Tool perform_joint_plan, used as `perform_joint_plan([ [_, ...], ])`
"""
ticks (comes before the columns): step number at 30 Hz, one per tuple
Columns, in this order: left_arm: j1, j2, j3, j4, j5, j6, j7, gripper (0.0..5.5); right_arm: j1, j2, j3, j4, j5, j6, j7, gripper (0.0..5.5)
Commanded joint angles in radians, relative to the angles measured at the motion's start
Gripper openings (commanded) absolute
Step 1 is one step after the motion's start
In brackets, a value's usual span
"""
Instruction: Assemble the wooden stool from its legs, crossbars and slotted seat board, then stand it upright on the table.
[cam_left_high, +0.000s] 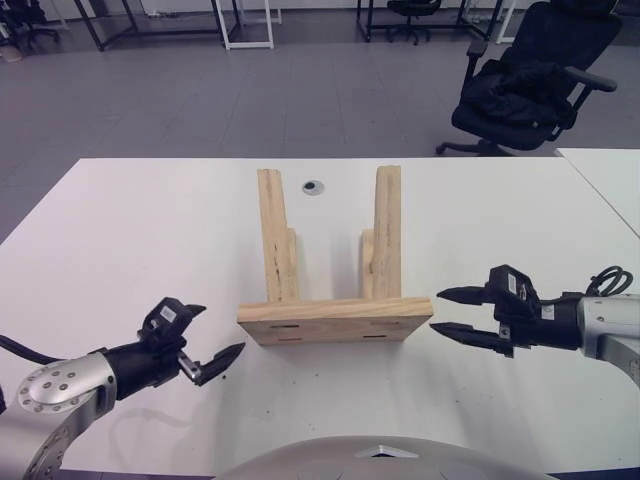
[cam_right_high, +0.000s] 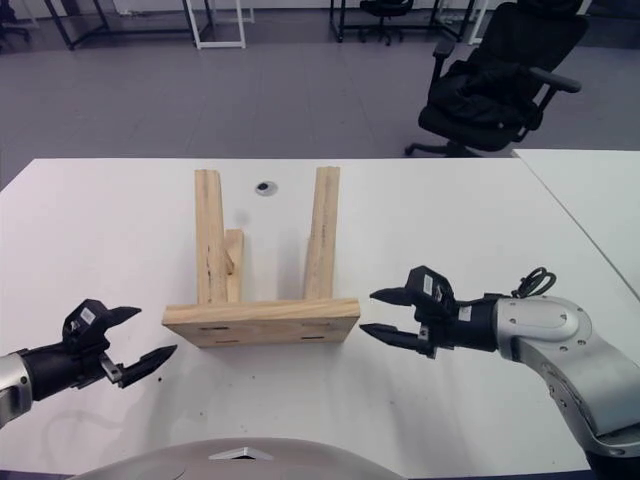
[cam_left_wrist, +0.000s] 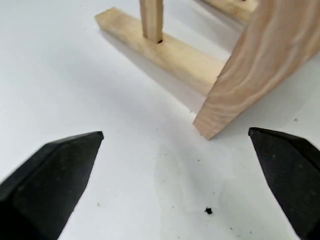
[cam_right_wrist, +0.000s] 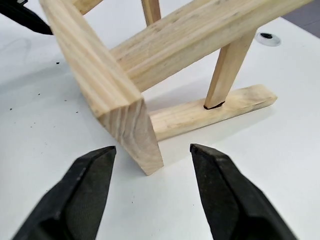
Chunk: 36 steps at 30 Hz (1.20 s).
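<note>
The wooden stool (cam_left_high: 333, 265) lies on its side in the middle of the white table (cam_left_high: 120, 240). Its slotted seat board (cam_left_high: 335, 321) stands on edge facing me, and the legs (cam_left_high: 277, 235) point away from me, joined by short crossbars (cam_right_wrist: 227, 75). My left gripper (cam_left_high: 214, 337) is open, low over the table just left of the seat board's left end (cam_left_wrist: 250, 80). My right gripper (cam_left_high: 447, 312) is open just right of the board's right end (cam_right_wrist: 127, 125), fingers pointing at it. Neither touches the wood.
A small round dark fitting (cam_left_high: 314, 187) is set in the table between the stool's legs, near their far ends. A black office chair (cam_left_high: 530, 85) and desk frames stand on the floor behind the table. A second white table (cam_left_high: 605, 175) adjoins at the right.
</note>
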<state>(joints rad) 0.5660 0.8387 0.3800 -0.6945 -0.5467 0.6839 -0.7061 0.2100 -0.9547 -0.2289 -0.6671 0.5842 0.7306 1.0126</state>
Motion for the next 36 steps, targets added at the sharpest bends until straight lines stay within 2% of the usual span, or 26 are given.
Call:
perform_joint_plan([
  [1, 0.019, 0.103, -0.030, 0.083, 0.102, -0.101, -0.124, 5.38, 0.081, -0.100, -0.008, 0.064, -0.076, -0.096, 0.108, 2.79],
  [4, -0.088, 0.084, -0.084, 0.128, 0.038, -0.176, -0.247, 5.38, -0.017, -0.073, 0.085, 0.142, -0.118, -0.181, 0.130, 2.79],
  [9, -0.275, 0.074, -0.235, 0.224, 0.052, -0.231, -0.343, 5.38, -0.243, 0.039, 0.292, 0.273, -0.201, -0.298, 0.147, 2.79],
  [10, -0.304, 0.067, -0.264, 0.230, 0.055, -0.235, -0.353, 5.17, -0.277, 0.063, 0.318, 0.288, -0.206, -0.310, 0.149, 2.79],
  [11, -0.323, 0.063, -0.287, 0.230, 0.056, -0.236, -0.361, 5.03, -0.301, 0.078, 0.333, 0.288, -0.196, -0.306, 0.156, 2.79],
  [19, -0.369, 0.045, -0.321, 0.234, 0.068, -0.260, -0.360, 3.76, -0.308, 0.056, 0.346, 0.269, -0.159, -0.273, 0.215, 1.36],
  [23, -0.347, 0.061, -0.318, 0.248, 0.088, -0.285, -0.380, 3.13, -0.292, -0.008, 0.331, 0.298, -0.188, -0.274, 0.248, 1.31],
  [27, -0.343, 0.078, -0.317, 0.260, 0.107, -0.313, -0.409, 2.50, -0.297, -0.042, 0.320, 0.321, -0.190, -0.273, 0.267, 2.01],
  [31, -0.357, 0.088, -0.337, 0.277, 0.127, -0.341, -0.433, 1.83, -0.344, 0.006, 0.341, 0.301, -0.172, -0.254, 0.246, 2.76],
  [36, -0.374, 0.085, -0.365, 0.292, 0.148, -0.365, -0.449, 1.57, -0.402, 0.082, 0.396, 0.280, -0.171, -0.236, 0.219, 3.60],
])
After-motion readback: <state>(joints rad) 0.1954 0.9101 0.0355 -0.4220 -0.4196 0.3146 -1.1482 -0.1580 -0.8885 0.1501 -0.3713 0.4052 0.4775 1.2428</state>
